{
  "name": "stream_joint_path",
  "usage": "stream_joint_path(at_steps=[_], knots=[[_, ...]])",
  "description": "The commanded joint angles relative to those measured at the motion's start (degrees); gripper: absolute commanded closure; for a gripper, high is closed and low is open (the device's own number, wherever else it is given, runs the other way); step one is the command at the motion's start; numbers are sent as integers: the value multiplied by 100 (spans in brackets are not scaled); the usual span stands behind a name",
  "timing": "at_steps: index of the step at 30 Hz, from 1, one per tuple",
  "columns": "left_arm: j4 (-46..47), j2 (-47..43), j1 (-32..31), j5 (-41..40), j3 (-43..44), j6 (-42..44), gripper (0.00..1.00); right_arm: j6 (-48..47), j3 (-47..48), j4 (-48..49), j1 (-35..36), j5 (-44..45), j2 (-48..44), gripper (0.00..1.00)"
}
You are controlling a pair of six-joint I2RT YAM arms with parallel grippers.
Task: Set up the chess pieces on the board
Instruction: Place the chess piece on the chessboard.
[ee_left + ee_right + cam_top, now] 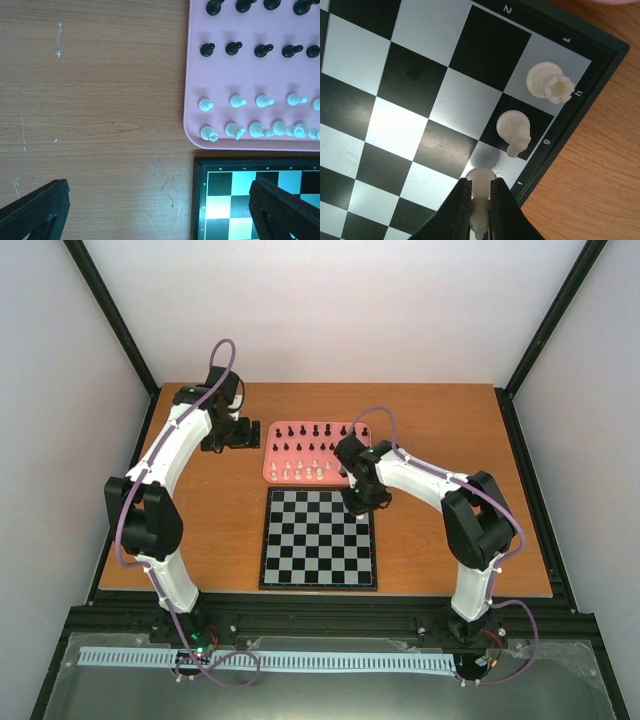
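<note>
The board (318,540) lies at the table's middle. In the right wrist view, two cream-white pieces, one crenellated (547,82) and one rounded (514,129), stand on the board's (415,75) edge squares marked h and g. My right gripper (480,187) is shut on a third cream-white piece (481,179) over the neighbouring pale edge square, where its shadow falls. In the top view this gripper (358,502) is at the board's far right corner. My left gripper (159,187) is open and empty over bare table, left of the pink tray (192,90).
The pink tray (275,430) behind the board holds rows of black pieces (233,48) and cream-white pieces (235,131). The board's far left corner (220,180) shows under my left gripper's right finger (280,210). Grey walls and a black frame surround the wooden table (450,440).
</note>
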Motion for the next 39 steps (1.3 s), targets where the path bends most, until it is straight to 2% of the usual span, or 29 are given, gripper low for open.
stream_joint_path(at_steps=[1,25,34,36,39], knots=[[70,-126,1,53,22,-43,0,69,-62,-4,58,81,192,97],[62,-78,-1,2,64,-24,0,-34,69,24,58,227,389,96],[44,-66,2,-24,66,-20,0,-76,59,-9,58,132,264,82],[44,-54,1,-13,81,-20,0,-102,81,-26,58,86,253,77],[36,-34,1,-13,108,-20,0,-125,113,-47,61,58,175,60]])
